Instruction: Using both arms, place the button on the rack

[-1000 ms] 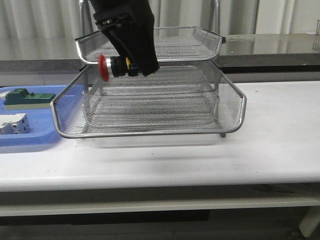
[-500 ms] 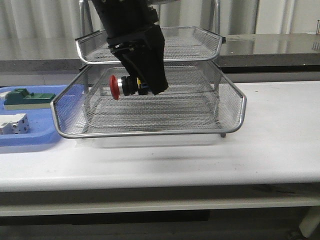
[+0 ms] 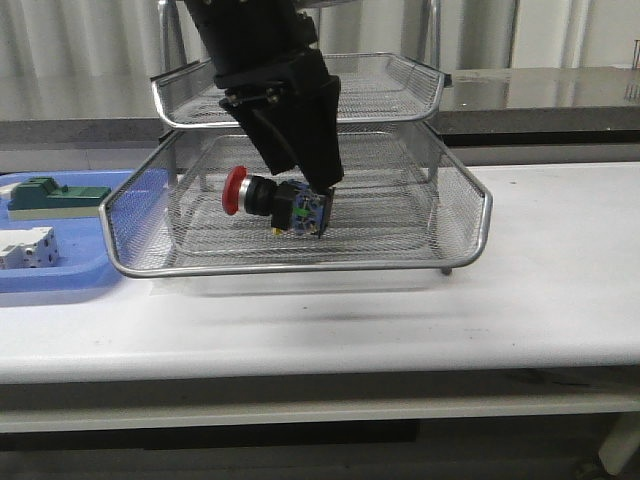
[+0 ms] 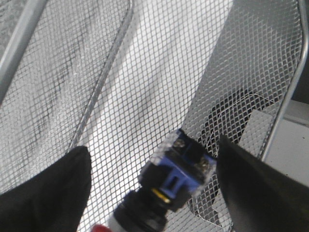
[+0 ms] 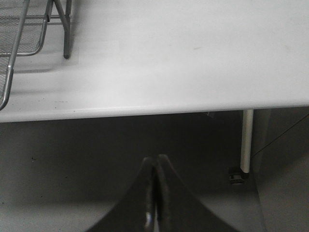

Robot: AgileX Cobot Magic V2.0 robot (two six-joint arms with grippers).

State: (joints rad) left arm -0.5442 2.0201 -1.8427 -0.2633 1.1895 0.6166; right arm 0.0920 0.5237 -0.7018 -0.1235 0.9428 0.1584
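- Far off to the left hand's left I see a blue plastic tray (image 3: pixel 70 275) on the tabletop (image 3: pixel 560 290), carrying a green block (image 3: pixel 45 195) and, nearer my front camera, a white block (image 3: pixel 27 246).
- The wire-mesh rack (image 3: pixel 300 266) stands just beside that tray; I count an upper tier and a wider tier below it, and the left hand is inside the wider one, under the upper tier's front rim.
- My left hand (image 3: pixel 305 195) points down into that tier, and the button (image 3: pixel 275 205) is just below its tips, red cap toward the blue tray, blue contact block (image 4: pixel 186 166) toward the right.
- On the left wrist camera I see the two black fingers (image 4: pixel 46 193) spread wide with gaps on both sides of the button (image 4: pixel 166 186), so I read this hand as released; the button shows between them, tilted, with the mesh floor (image 4: pixel 145 87) as its background.
- I cannot tell whether the button already touches the mesh.
- My right hand (image 5: pixel 155 193) is well to the right of all this, out past the tabletop's front edge (image 5: pixel 159 108), looking down at the floor, its fingers pressed together on nothing.
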